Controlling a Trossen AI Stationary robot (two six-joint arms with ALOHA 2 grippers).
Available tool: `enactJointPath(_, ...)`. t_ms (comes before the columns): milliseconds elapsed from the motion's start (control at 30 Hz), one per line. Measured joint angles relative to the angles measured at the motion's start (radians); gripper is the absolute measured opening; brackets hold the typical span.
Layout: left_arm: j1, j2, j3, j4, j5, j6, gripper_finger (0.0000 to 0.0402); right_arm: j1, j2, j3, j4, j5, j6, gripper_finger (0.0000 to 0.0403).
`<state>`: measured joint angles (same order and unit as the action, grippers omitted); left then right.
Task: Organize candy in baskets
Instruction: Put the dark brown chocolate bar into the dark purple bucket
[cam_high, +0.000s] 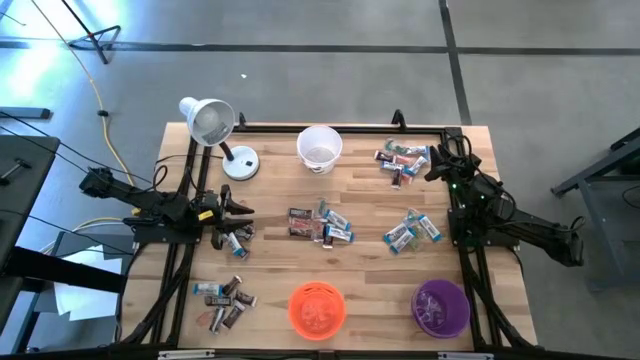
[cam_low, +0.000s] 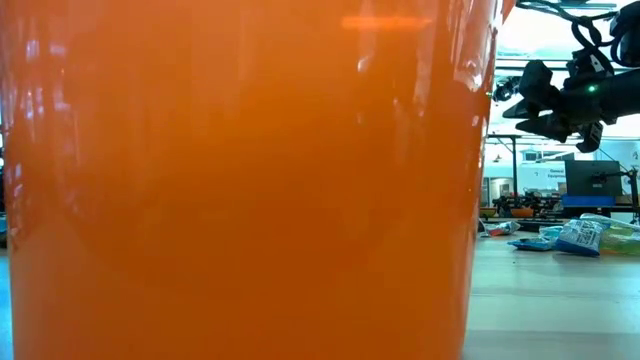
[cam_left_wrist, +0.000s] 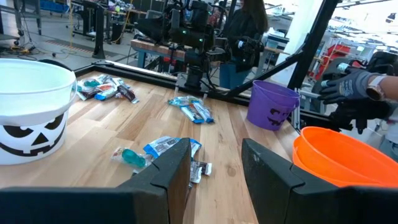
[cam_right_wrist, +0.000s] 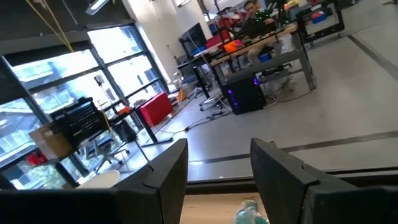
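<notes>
Step in hand: by my judgement the sorting has hardly started; almost all the candy lies on the table, and neither arm holds a piece.
Left gripper (cam_high: 236, 212): at the left side of the table, well above a small group of candy (cam_high: 236, 240). In the left wrist view its two fingers (cam_left_wrist: 168, 171) stand apart with nothing between them.
Right gripper (cam_high: 437, 165): at the far right part of the table, just beside another pile. In the right wrist view the fingers (cam_right_wrist: 166, 168) are apart and empty; the camera looks mostly into the room.
Candy piles: one in the middle (cam_high: 320, 226), one right of the middle (cam_high: 412, 232), one at the far right (cam_high: 400, 160), one at the near left (cam_high: 224, 300).
White basket (cam_high: 319, 148): at the far edge, middle; I cannot tell if something is inside.
Orange basket (cam_high: 317, 308): at the near edge, middle; it fills the low view.
Purple basket (cam_high: 441, 306): at the near right.
Lamp (cam_high: 212, 127): at the far left, not part of the task.
Person: a gloved hand (cam_left_wrist: 351, 93) shows beyond the table, near the orange basket.
Next move: probably the left gripper must go down on one piece, close on it alone, lift it and carry it over a basket. The pieces lie close together, so the fingers need to take one at the edge of the group.
</notes>
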<state>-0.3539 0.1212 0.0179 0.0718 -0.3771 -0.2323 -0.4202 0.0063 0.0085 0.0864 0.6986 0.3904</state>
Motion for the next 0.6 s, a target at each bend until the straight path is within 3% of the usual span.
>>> enactJointPath(600, 0.000, 0.000, 0.000, 0.000, 0.000, 0.000, 0.0130, -0.001, 0.000, 0.000, -0.013, -0.008, 0.150, 0.0169)
